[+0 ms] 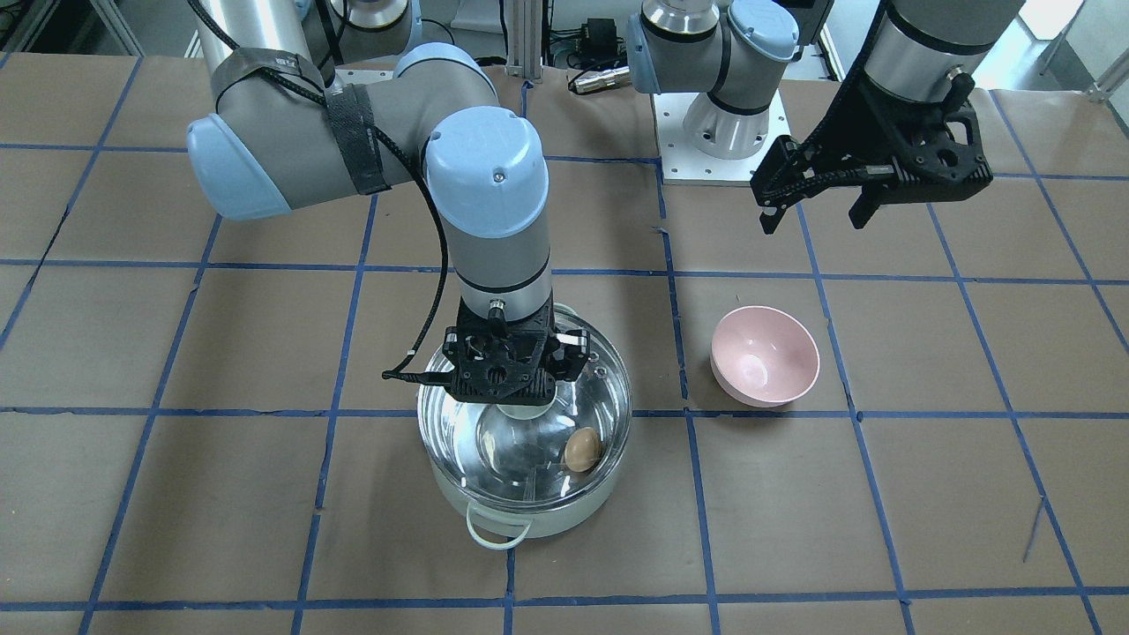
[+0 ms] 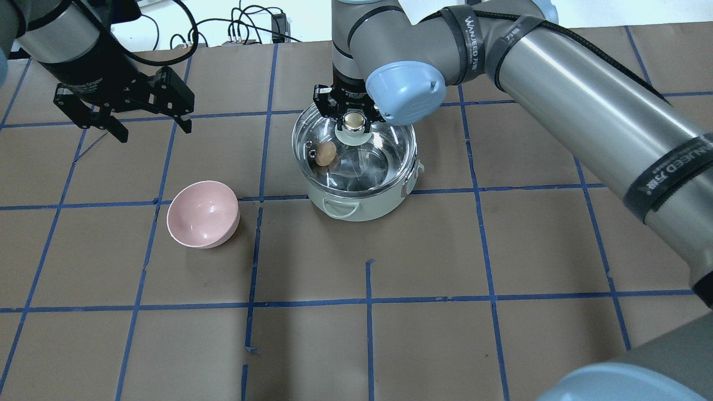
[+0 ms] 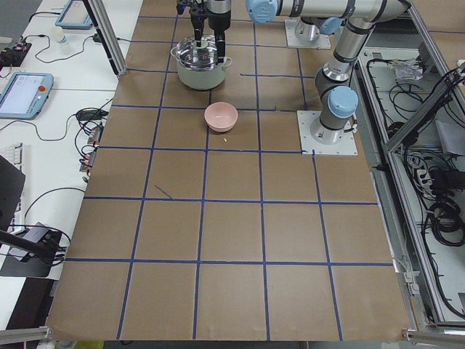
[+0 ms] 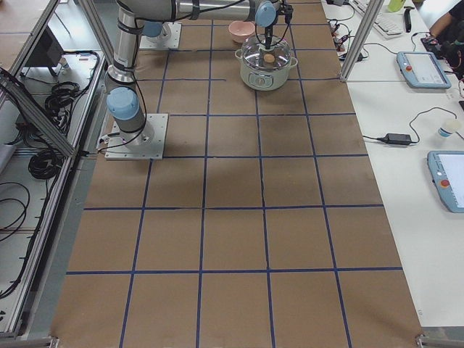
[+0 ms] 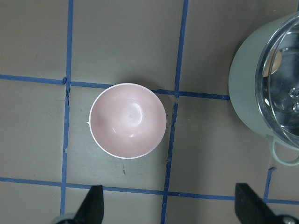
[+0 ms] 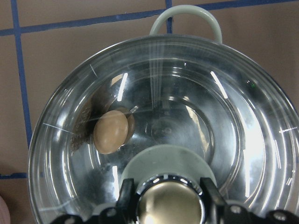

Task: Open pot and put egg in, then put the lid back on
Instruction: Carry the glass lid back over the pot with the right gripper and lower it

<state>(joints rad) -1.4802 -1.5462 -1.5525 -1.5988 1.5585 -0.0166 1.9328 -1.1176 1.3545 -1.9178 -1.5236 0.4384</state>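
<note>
Clamping the lid (image 6: 187, 107) by its knob (image 2: 352, 123), right tool (image 6: 169, 198); left tool (image 5: 168, 186) apart, empty.

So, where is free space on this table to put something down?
Free: the brown paper on the robot's side of the pale mint steel pot and the round pink bowl; the strip between them. Crowded: over the pot, where the right gripper holds the knob of the clear glass lid. The open left gripper hangs high near the bowl.

pot (image 3: 197, 74) far end; lid (image 3: 194, 51) over it; pink bowl (image 3: 221, 116) nearer, apart
</note>
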